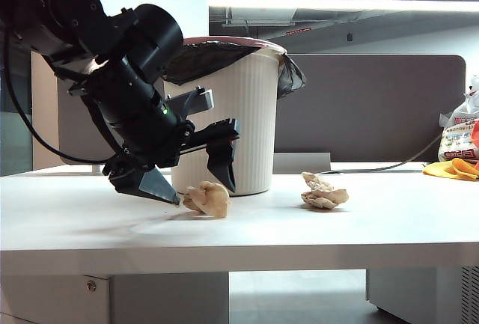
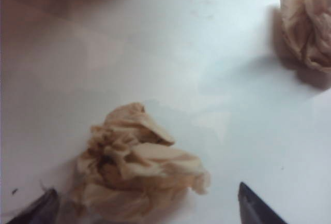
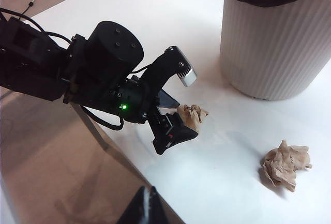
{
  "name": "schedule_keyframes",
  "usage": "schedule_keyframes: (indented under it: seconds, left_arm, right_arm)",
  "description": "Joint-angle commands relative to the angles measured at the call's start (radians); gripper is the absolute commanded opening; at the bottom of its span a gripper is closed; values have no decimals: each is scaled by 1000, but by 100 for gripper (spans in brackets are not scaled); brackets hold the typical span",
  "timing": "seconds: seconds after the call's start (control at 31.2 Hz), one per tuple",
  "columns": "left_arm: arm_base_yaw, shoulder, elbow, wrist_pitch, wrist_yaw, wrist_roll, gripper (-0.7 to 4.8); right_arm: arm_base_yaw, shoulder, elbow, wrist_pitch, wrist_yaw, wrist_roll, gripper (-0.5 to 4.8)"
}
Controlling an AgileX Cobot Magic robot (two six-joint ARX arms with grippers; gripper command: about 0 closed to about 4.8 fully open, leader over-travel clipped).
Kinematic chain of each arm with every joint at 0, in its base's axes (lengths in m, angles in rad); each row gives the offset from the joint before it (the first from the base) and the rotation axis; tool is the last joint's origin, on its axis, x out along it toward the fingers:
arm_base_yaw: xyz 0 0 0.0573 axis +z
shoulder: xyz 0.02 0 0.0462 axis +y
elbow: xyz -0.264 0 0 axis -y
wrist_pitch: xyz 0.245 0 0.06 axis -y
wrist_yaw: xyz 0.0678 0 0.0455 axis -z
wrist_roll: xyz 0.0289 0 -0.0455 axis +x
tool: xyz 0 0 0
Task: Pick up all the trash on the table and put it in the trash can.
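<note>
Left gripper (image 1: 196,182) low over the table (image 1: 239,238), jaws spread wide around the near paper wad (image 1: 208,198), nothing clamped. In the left wrist view, one dark fingertip (image 2: 36,209) on each flank of that wad (image 2: 134,169), both just clear of the paper. Right gripper (image 3: 147,208) parked high and off to the side, only the tips visible at the frame edge, apparently pressed together, nothing seen held.

Table: wide, white, mostly bare. Trash can (image 1: 236,114) upright toward the back, ribbed off-white, black liner (image 1: 206,58) draped over the rim, just behind the near wad. Second wad (image 1: 323,191) lying apart from the first, further along the table, untouched. Bag (image 1: 460,133) and orange item (image 1: 453,168) at the far edge, well clear of the work.

Step in hand, judged: final approach to the first pickup, grasp not yet made. Neither wad binned so far, so task at its start.

Next move, judged: settle slightly, close both fingers on the crumpled paper, squeeze enough for soft springy material, then lift above the rim and release over the liner. Risk: a tip nudging the light wad aside instead of catching it.
</note>
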Motion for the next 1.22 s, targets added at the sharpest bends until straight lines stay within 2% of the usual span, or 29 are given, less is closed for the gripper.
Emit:
schedule_keyframes:
  seconds: [0.03,0.1,0.16,0.45,0.58,0.61,0.64,0.67,0.7,0.74,0.8,1.09,1.22]
  left_arm:
    - [0,-2,2,-12,6,-13,181]
    - [0,-2,2,-5,19,-13,48]
    - [0,-2,2,13,19,-13,-8]
    - [0,-42,2,117,35,-14,-6]
    - [1,-84,2,144,105,-13,-5]
    - [1,-89,2,143,118,-13,13]
    - [0,-89,2,143,124,-13,76]
    - [0,-89,2,141,123,-13,188]
    - [0,-89,2,132,115,-13,378]
    - [0,-86,2,129,94,-13,479]
    - [-4,-79,2,126,49,-13,479]
    - [0,-32,14,132,28,59,479]
    - [0,10,49,105,30,58,479]
  right_arm:
    - [0,-2,4,16,-2,6,-5]
    - [0,-2,4,16,-2,6,-5]
    - [0,-2,4,16,-2,6,-5]
    - [0,-4,5,16,-2,6,-5]
    - [0,-4,6,18,-2,6,-5]
    - [0,-4,6,19,-2,6,-5]
    - [0,-4,6,22,-2,6,-5]
    - [0,-4,6,23,-2,6,-5]
    - [0,-4,6,24,-2,6,-5]
    - [0,-4,6,23,-3,6,-5]
    - [0,-4,6,23,-2,6,-5]
    - [0,-3,6,24,-2,6,-5]
    - [0,-2,6,26,-1,6,-5]
